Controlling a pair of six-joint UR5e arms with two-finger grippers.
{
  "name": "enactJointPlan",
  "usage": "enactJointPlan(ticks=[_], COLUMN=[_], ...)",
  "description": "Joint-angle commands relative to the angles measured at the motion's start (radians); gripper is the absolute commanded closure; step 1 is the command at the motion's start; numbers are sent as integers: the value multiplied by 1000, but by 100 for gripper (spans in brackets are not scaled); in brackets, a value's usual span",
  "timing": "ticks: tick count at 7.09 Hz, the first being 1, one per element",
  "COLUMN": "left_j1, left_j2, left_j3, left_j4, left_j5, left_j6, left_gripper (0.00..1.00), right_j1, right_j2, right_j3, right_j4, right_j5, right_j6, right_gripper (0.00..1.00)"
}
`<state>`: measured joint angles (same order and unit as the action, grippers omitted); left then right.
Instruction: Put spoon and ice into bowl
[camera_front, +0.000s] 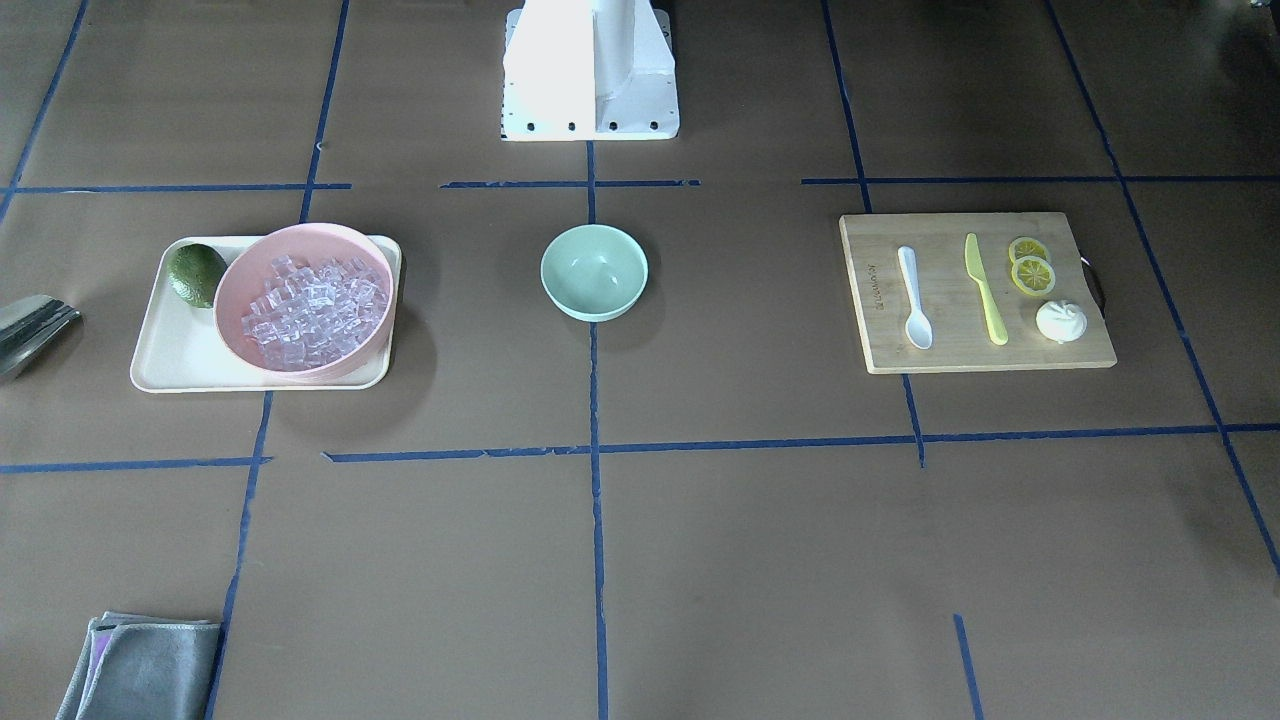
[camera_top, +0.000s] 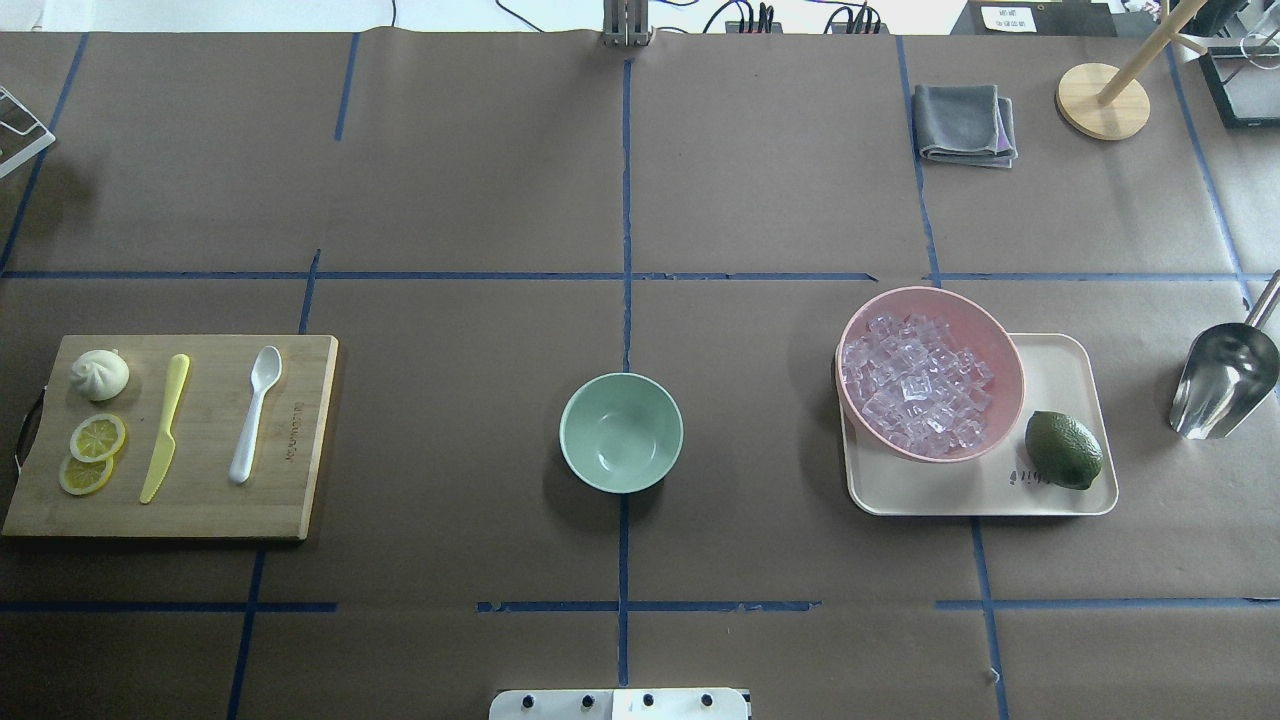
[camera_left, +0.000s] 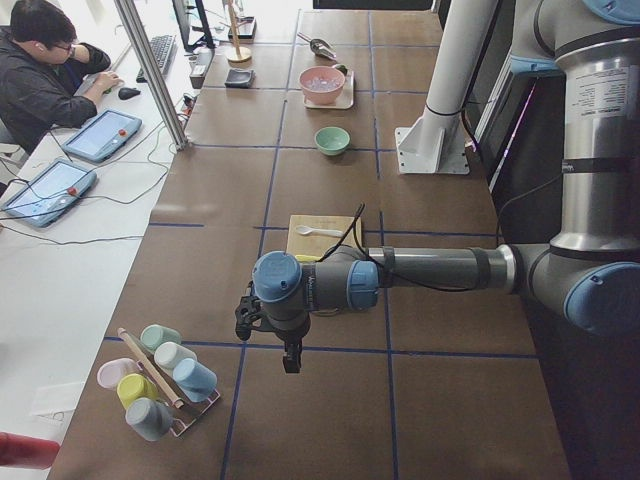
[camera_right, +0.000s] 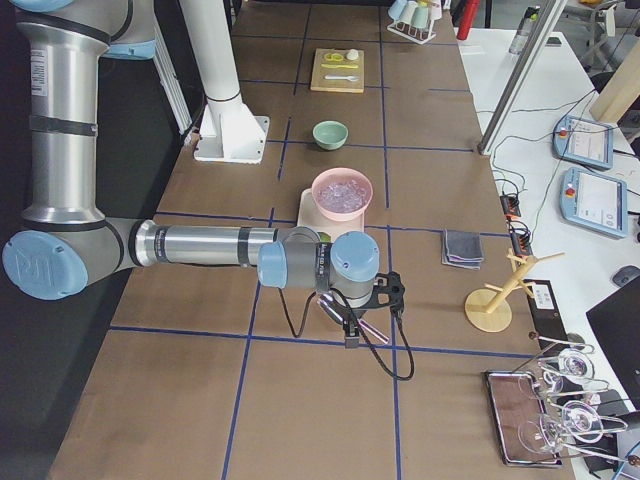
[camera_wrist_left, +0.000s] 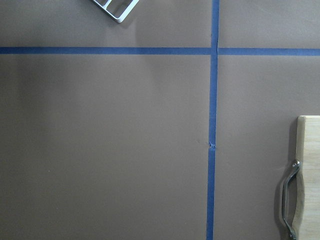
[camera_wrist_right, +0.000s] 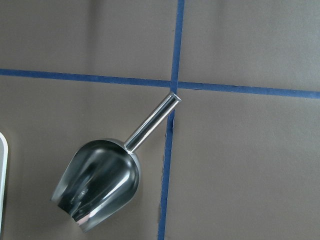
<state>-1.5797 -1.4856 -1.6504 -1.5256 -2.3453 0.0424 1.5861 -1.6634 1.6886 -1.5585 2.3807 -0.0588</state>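
Observation:
The white spoon (camera_top: 255, 415) lies on a wooden cutting board (camera_top: 300, 450) at the table's left, also seen in the front view (camera_front: 914, 300). The ice cubes (camera_top: 915, 393) are heaped in a pink bowl (camera_top: 985, 330) on a cream tray (camera_top: 1060, 360) at the right. The mint-green bowl (camera_top: 621, 432) stands empty at the table's middle. My left gripper (camera_left: 268, 332) shows only in the left side view, hanging over the table beyond the board's outer end. My right gripper (camera_right: 365, 325) shows only in the right side view, over the metal scoop. I cannot tell whether either is open.
On the board lie a yellow-green knife (camera_top: 165, 428), lemon slices (camera_top: 97, 437) and a white bun (camera_top: 100, 375). A lime (camera_top: 1063, 450) sits on the tray. A metal scoop (camera_wrist_right: 97, 182) lies right of the tray. A grey cloth (camera_top: 965, 123) lies at the far right.

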Motion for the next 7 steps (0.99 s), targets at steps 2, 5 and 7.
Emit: enactJointPlan(ticks=[2, 5, 7], left_j1=[33, 124, 319], left_j2=[-7, -34, -93], left_j3=[-145, -285, -316], left_j4=[10, -5, -5], left_j5=[0, -2, -2], left_j6=[-13, -120, -298], left_gripper=[0, 0, 0], right_j1=[0, 0, 0], right_j2=[7, 7, 8], right_j3=[3, 8, 10], right_j4=[0, 0, 0], right_j5=[2, 9, 9], right_j6=[0, 2, 2], right_gripper=[0, 0, 0])
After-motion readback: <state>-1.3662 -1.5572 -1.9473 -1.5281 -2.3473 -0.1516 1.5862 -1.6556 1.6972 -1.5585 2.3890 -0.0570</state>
